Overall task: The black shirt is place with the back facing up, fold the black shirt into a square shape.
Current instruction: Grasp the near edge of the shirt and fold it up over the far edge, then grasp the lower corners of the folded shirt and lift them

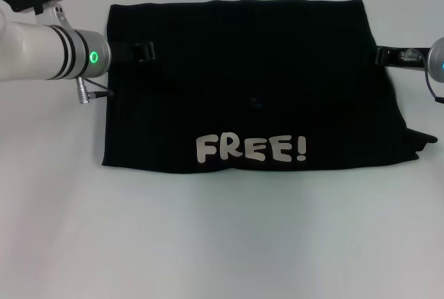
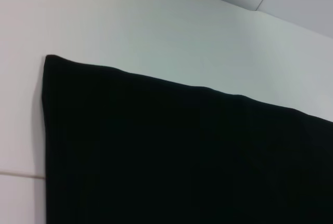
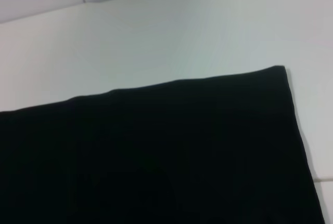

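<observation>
The black shirt (image 1: 250, 84) lies flat on the white table as a wide folded rectangle. White "FREE!" lettering (image 1: 251, 149) faces up near its front edge. My left gripper (image 1: 142, 51) is low over the shirt's left side, near the far corner. My right gripper (image 1: 390, 55) is at the shirt's right edge, at about the same depth. The left wrist view shows a far corner of the shirt (image 2: 182, 156). The right wrist view shows the other far corner (image 3: 156, 156). Neither wrist view shows fingers.
The white table (image 1: 222, 243) surrounds the shirt on all sides. A flap of cloth (image 1: 418, 143) sticks out at the shirt's front right corner. A cable plug (image 1: 87, 98) hangs from my left wrist beside the shirt's left edge.
</observation>
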Available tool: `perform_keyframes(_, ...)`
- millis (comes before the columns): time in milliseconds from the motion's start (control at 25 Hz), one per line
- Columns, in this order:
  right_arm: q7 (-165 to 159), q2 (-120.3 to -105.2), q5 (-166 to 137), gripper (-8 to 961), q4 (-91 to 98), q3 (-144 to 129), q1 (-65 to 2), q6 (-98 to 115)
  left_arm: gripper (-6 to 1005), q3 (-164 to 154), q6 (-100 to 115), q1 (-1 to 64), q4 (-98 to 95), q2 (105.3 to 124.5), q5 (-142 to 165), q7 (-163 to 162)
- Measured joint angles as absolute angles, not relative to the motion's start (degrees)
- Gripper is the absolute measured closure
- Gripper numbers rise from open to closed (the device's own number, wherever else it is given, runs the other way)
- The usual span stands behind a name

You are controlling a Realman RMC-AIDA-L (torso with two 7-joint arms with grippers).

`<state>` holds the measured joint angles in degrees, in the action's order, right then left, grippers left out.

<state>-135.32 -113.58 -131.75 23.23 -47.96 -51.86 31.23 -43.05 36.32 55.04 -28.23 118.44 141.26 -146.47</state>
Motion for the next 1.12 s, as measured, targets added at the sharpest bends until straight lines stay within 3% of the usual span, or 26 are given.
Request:
perform_keyframes(120,-137.5,-112.1,-131.8,751,24.2,-47.6,-51.6,36.1,811,-42.5,40.8,54.7,-30.1,117.89,141.3,-147.7)
perform_keyframes(400,-148.5,-107.37,-131.7,599,32.9,-47.4,-49.0,55.8,568,-40.1,69.7,50.1,-39.0,113.76,141.5,-150.8)
perform_keyframes(640,-152.0,-106.19,-131.9,368,39.1,-44.8,-47.9,66.9,359,-32.1,85.0,42.0,-45.9,113.63,138.5,-138.9)
perform_keyframes(800,-153.0,-105.94,-133.4,361,40.3,-42.0,-48.2,71.1,276,-27.2,87.1,38.2,-46.0,113.96,138.4,-126.3)
perform_keyframes(1000,-153.3,-105.88,-134.5,352,40.5,-40.8,-48.5,71.8,171,-26.6,83.5,35.6,-45.8,116.03,137.4,-116.0)
perform_keyframes(1120,-153.3,-105.87,-134.6,347,40.3,-40.8,-48.5,71.6,159,-28.1,78.3,35.5,-44.6,117.15,137.4,-114.1)
